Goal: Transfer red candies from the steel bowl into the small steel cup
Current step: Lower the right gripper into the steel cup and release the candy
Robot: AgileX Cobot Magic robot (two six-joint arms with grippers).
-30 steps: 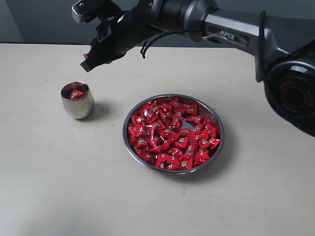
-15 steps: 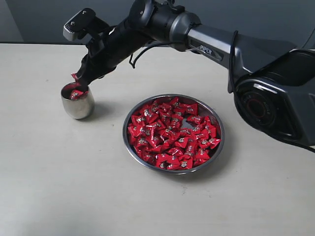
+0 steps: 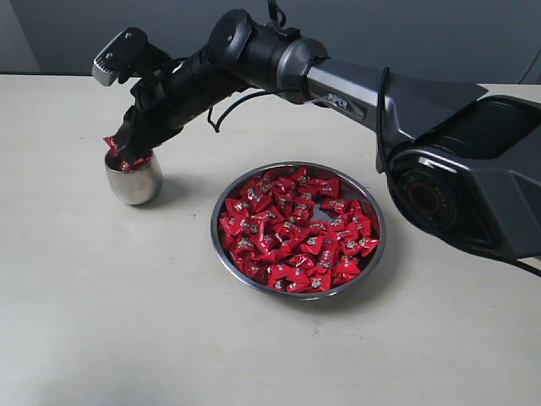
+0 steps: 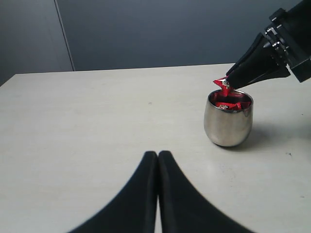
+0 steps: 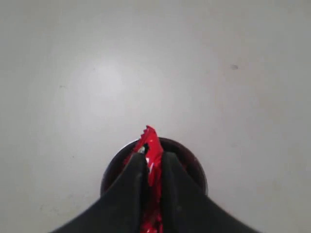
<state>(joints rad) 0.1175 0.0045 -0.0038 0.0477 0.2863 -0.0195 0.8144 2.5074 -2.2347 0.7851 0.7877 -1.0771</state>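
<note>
The steel bowl [image 3: 372, 251] sits right of centre, filled with many red candies [image 3: 296, 233]. At the left stands the small steel cup [image 3: 133, 182], also seen in the left wrist view as the cup [image 4: 227, 126] with red candies [image 4: 233, 105] inside. My right gripper [image 3: 121, 152] reaches across and hangs right over the cup's mouth, shut on a red candy [image 5: 151, 149] that pokes out between its fingertips [image 4: 233, 80]. The cup's rim [image 5: 194, 160] shows beneath the right gripper [image 5: 153, 162]. My left gripper [image 4: 158, 155] is shut on nothing, high over bare table short of the cup.
The pale table [image 3: 101, 321] spreads around both vessels. The right arm [image 3: 355, 93] spans above the table from the right base [image 3: 473, 194] to the cup. A dark wall [image 4: 160, 34] lies behind the table's far edge.
The right gripper has travelled left and down with the candy, from above the table beside the cup to just over the cup's mouth.
</note>
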